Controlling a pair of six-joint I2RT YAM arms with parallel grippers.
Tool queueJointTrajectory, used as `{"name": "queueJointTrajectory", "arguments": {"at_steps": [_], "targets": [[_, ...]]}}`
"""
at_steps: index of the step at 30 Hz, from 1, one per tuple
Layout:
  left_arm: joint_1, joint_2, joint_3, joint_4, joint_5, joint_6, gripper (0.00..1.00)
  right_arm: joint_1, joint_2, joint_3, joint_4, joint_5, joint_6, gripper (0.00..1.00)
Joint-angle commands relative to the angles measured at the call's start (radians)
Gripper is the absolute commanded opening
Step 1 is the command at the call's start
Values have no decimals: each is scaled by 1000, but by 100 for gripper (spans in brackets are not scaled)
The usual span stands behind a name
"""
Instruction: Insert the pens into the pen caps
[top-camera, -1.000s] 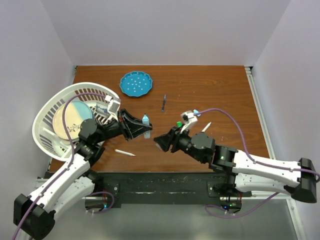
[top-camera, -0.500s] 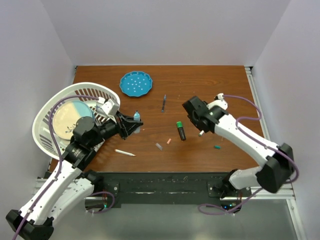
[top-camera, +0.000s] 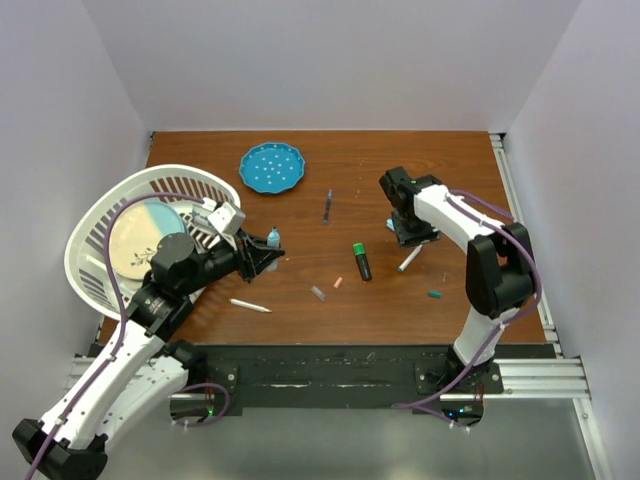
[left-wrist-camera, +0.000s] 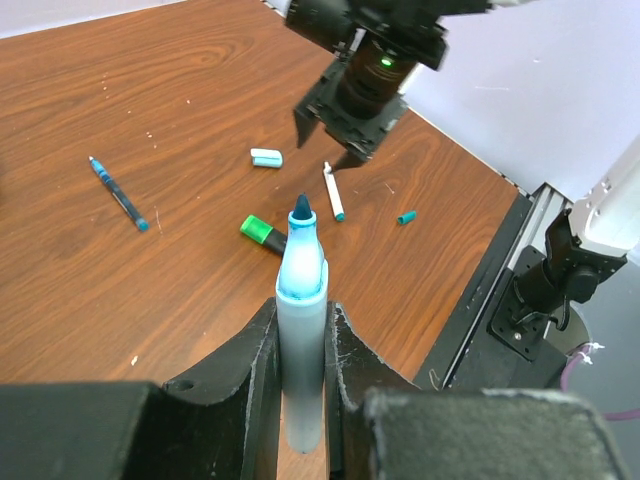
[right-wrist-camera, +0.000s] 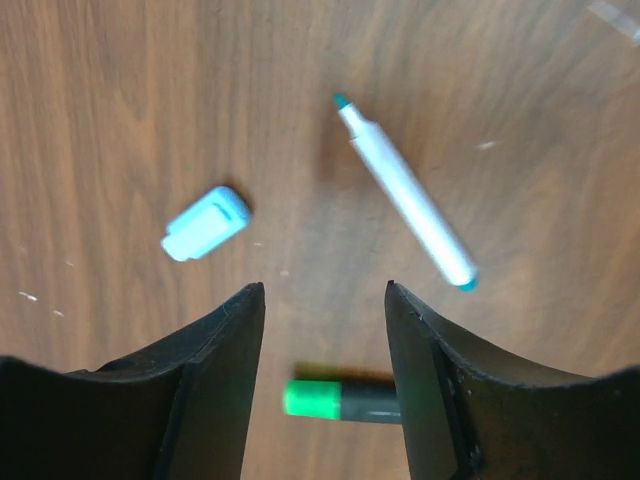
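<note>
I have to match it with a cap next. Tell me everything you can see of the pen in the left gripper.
The pen is chunky, with a pale blue-grey barrel that looks plastic, a brighter light-blue collar and a dark teal pointed tip, uncapped. The left gripper is shut on its barrel, the tip sticking out past the fingers. It is held above the table, touching nothing else. Its rear end is hidden.

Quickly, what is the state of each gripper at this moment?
Left gripper: closed, holding the light-blue pen, its tip uncapped.
Right gripper: open, holding nothing.
</note>
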Motion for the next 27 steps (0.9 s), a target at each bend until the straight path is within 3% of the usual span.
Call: {"name": "queueJointTrajectory", "arguments": {"at_steps": [1, 16, 27], "targets": [[0, -19, -5, 37, 31, 27, 0, -28, 58, 111, -51, -8, 141, 57], [0, -22, -9, 60, 67, 33, 0, -65, 233, 283, -130, -66, 228, 59], [1, -24, -12, 68, 70, 34, 0, -102, 305, 286, -91, -118, 221, 59]]}}
